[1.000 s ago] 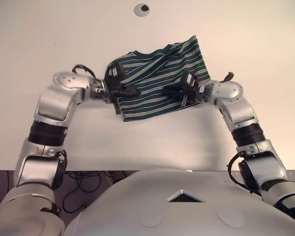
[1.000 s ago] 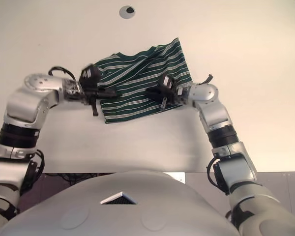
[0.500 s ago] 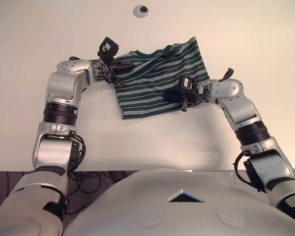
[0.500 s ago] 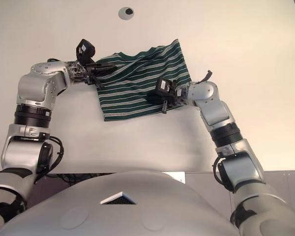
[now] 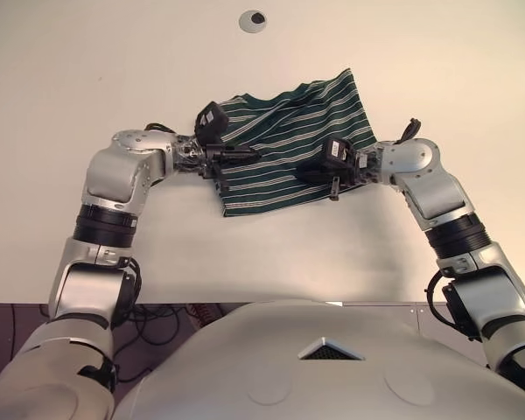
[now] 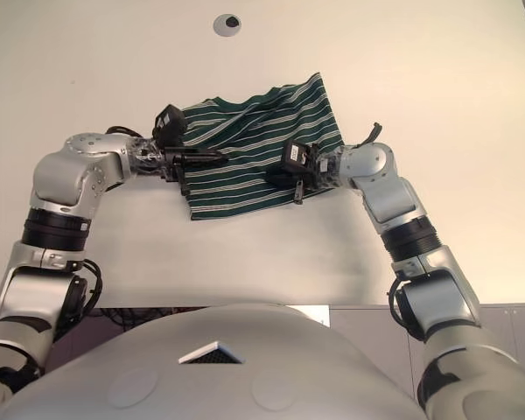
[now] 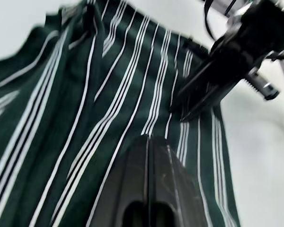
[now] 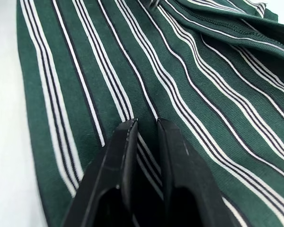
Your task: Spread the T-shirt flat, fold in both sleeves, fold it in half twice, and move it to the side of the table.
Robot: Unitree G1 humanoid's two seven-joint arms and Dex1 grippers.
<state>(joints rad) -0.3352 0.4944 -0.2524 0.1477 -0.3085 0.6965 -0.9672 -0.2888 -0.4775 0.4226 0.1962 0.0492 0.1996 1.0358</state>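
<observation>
A dark green T-shirt with white stripes (image 5: 289, 131) lies folded into a rough rectangle on the white table (image 5: 437, 61), slightly creased near its collar side. My left gripper (image 5: 248, 156) lies over the shirt's left edge, pointing right, its fingers (image 7: 149, 146) pressed together with nothing between them. My right gripper (image 5: 304, 174) rests on the shirt's near right part, pointing left. Its fingers (image 8: 173, 142) stand almost together on the cloth, with no fold pinched between them. The two grippers face each other across the shirt, a short gap apart.
A round cable hole (image 5: 253, 18) sits in the table behind the shirt. The table's front edge (image 5: 245, 302) runs close to me, with cables (image 5: 157, 319) hanging below it. Bare tabletop stretches to the left and right of the shirt.
My left gripper swung up to the shirt's collar corner, then came back down to the left edge. My right gripper barely shifted. The shirt kept its shape.
</observation>
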